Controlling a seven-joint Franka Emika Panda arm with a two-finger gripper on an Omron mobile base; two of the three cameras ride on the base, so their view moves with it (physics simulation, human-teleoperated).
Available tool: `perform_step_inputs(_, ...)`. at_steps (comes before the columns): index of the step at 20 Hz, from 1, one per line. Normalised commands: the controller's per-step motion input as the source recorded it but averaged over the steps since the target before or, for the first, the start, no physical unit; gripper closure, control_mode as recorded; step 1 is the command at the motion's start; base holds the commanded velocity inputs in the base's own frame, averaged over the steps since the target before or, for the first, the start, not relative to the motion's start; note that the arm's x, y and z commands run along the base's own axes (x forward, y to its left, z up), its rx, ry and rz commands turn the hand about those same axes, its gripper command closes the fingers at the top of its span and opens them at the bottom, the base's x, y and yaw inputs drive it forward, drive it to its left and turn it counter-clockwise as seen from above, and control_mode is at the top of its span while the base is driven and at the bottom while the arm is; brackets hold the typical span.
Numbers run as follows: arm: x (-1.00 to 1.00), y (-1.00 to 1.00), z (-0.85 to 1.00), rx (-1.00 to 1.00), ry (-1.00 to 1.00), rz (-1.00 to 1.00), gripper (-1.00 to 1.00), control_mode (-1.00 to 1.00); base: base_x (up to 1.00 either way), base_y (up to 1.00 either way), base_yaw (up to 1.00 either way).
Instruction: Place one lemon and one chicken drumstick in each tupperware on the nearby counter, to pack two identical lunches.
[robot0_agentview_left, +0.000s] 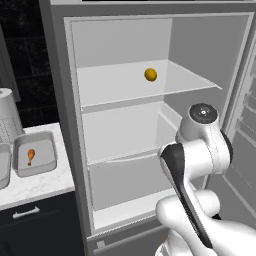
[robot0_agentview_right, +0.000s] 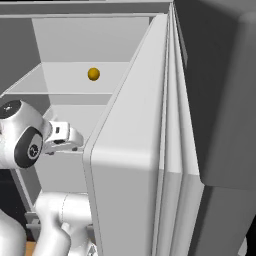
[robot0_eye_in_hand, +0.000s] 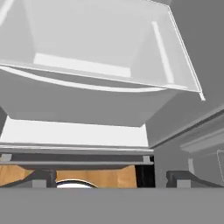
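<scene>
One lemon (robot0_agentview_left: 150, 75) (robot0_agentview_right: 93, 74) rests on the upper shelf of the open fridge. To the left, on the counter (robot0_agentview_left: 37, 182), stands a grey tupperware (robot0_agentview_left: 48, 163) holding a chicken drumstick (robot0_agentview_left: 30, 156). The rim of a second tupperware (robot0_agentview_left: 2, 167) shows at the left edge, its contents out of view. My gripper (robot0_eye_in_hand: 113, 178) is open and empty, its fingertips (robot0_eye_in_hand: 43, 177) set wide apart. It is low outside the fridge, in front of a clear drawer and well below the lemon. My hand (robot0_agentview_right: 62, 138) is still in front of the fridge.
The open fridge door (robot0_agentview_right: 135, 165) stands close on the arm's right. Fridge shelves (robot0_agentview_left: 125, 85) and a clear drawer (robot0_eye_in_hand: 87, 100) are ahead of the hand. A white cylindrical appliance (robot0_agentview_left: 7, 120) stands on the counter behind the tupperwares. Black cabinets (robot0_agentview_left: 30, 225) lie below.
</scene>
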Motion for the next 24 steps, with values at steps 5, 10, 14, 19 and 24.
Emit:
perform_step_inputs(5,0.32,0.0,0.48,0.08,-0.3,0.0,-1.0,-1.0,0.0,0.0,0.0)
perform_step_inputs(10,0.34,0.0,0.82,0.18,-0.05,0.0,-1.0,-1.0,0.0,0.0,0.0)
perform_step_inputs(14,0.3,0.01,0.78,0.05,0.0,0.0,-1.0,-1.0,0.0,0.0,0.0)
perform_step_inputs(19,0.17,0.0,0.38,0.0,0.0,-0.01,-1.0,-1.0,0.0,0.0,0.0)
perform_step_inputs(24,0.41,0.0,0.11,0.01,0.0,-0.06,-1.0,-1.0,0.0,0.0,0.0)
